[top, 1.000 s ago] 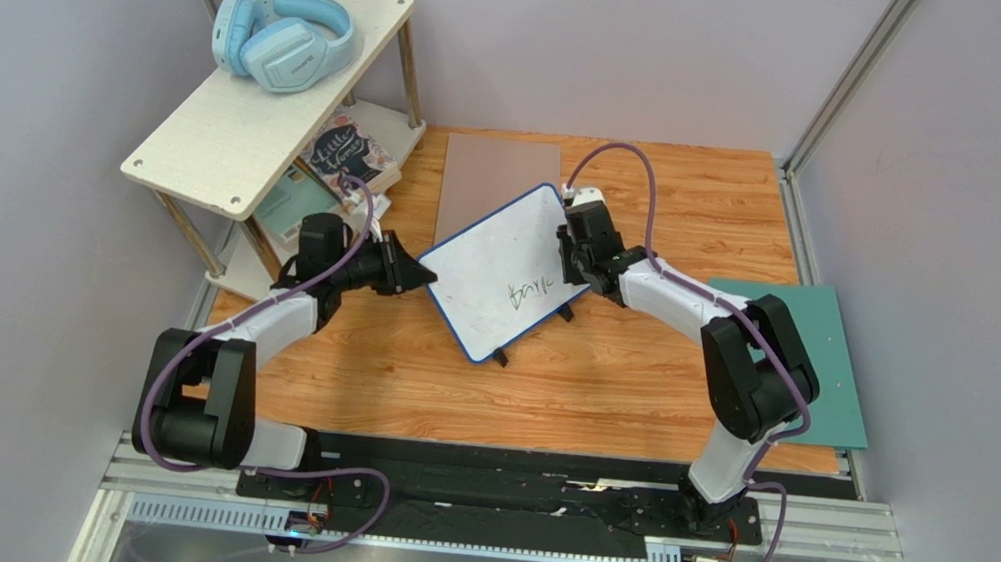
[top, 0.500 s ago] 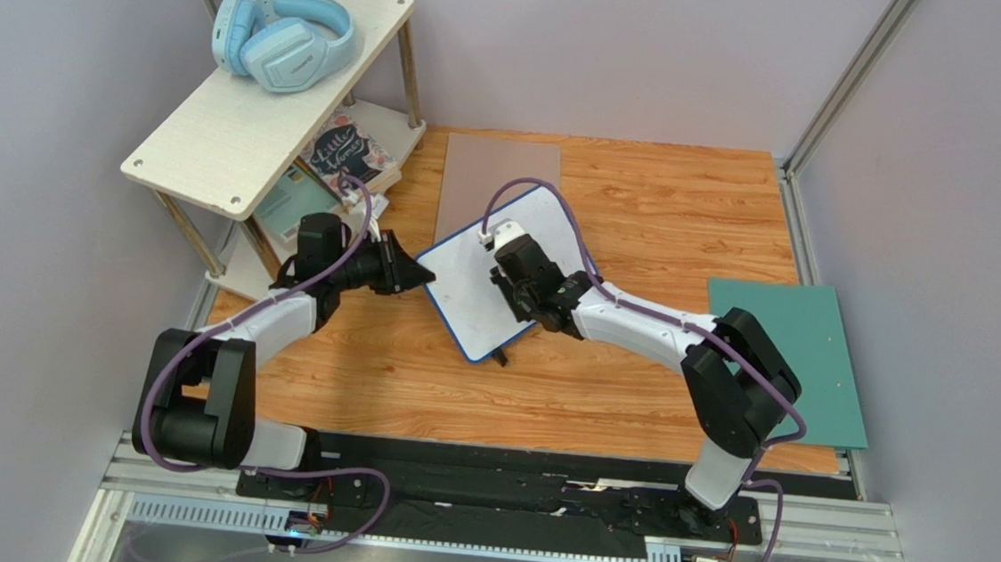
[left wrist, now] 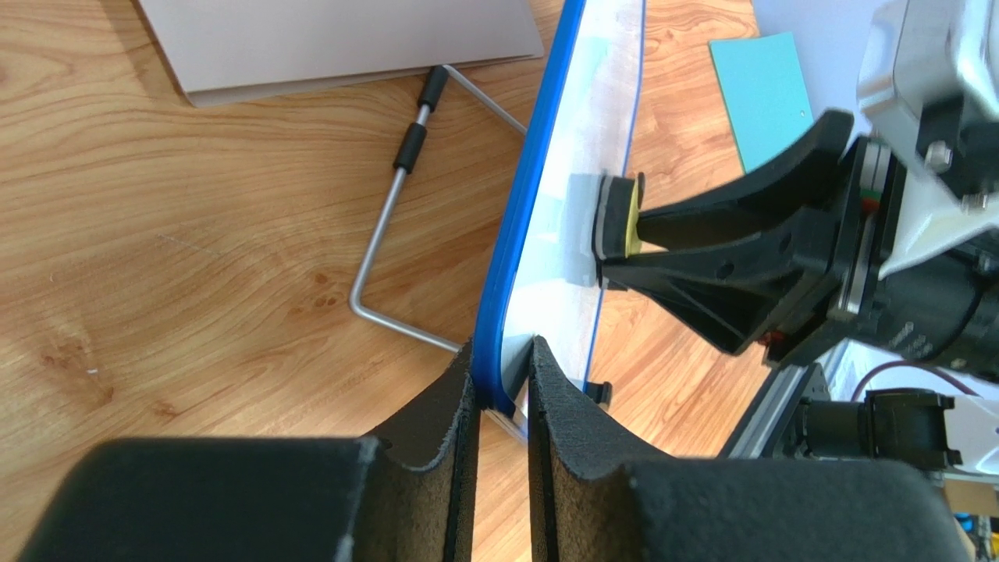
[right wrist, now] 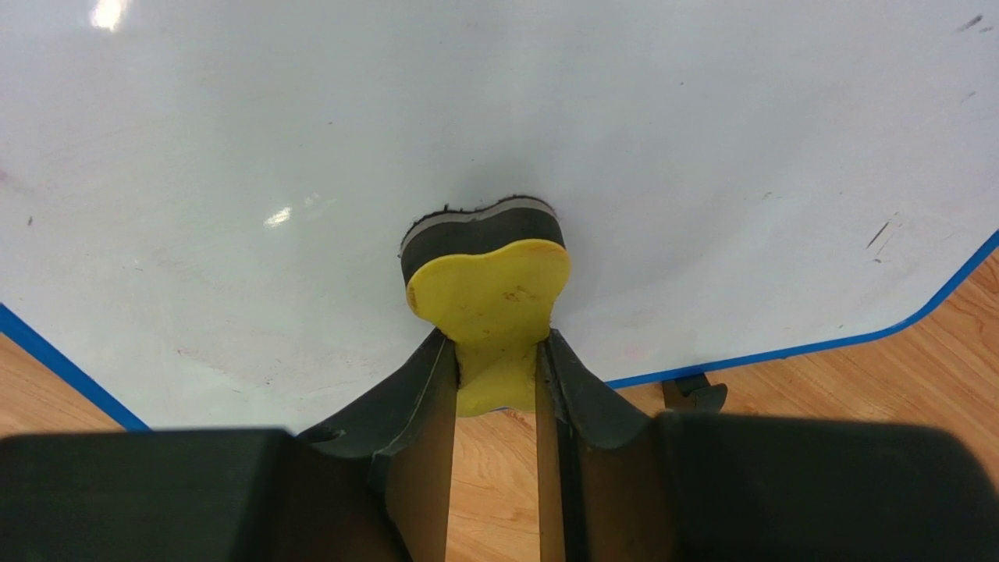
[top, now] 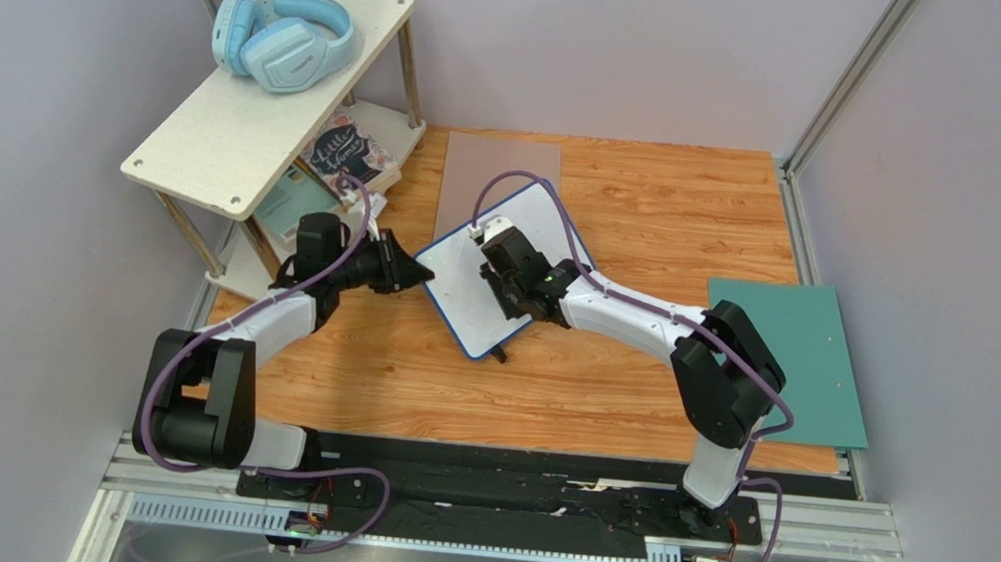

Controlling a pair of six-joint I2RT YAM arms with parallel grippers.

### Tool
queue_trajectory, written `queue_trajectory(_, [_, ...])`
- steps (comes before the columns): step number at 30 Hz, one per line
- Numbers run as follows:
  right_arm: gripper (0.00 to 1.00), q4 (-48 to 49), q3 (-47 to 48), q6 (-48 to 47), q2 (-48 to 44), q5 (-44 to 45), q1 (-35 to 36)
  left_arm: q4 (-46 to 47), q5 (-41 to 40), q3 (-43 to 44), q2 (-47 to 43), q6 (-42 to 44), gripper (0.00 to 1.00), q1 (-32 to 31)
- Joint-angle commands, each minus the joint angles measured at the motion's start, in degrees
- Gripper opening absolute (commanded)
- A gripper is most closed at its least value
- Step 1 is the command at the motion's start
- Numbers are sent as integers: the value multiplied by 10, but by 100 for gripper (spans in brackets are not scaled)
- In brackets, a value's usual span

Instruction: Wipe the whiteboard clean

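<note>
Glossy white whiteboard (right wrist: 727, 129), blue rim, faint smudges, yellow eraser (right wrist: 489, 287) against it.

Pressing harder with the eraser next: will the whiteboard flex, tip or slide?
Probably stiff: the whiteboard looks flat edge-on. Its thin wire stand suggests tipping, though the left claw pinches the rim. The glossy face likely lets the eraser glide.

the small glossy white rectangular whiteboard (top: 455, 294) with a thin blue rim and rounded corners stands tilted near the middle of the wooden table (top: 619, 384), turned diagonally, with its bent wire stand (left wrist: 387, 234) behind it. its face (right wrist: 293, 117) shows faint smudges and a few tiny dark flecks near one edge. the left tool (left wrist: 504, 365) pinches the rim. a yellow eraser (right wrist: 487, 287) with black felt, held in the right tool (right wrist: 495, 351), presses against the face.
</note>
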Motion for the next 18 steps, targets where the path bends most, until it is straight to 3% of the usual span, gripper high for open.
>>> queue_trajectory(1, [0,52,25,37,19,-11,-40,-30,-40,0,0,53,0,-3])
queue_trajectory(8, [0,38,21,53,-13,22,-91,-28,-39,-2,4,54,0,-4])
queue_trajectory(18, [0,40,-3,57,-22,-2,-82,-33,-38,-2,-1,53,0,-4])
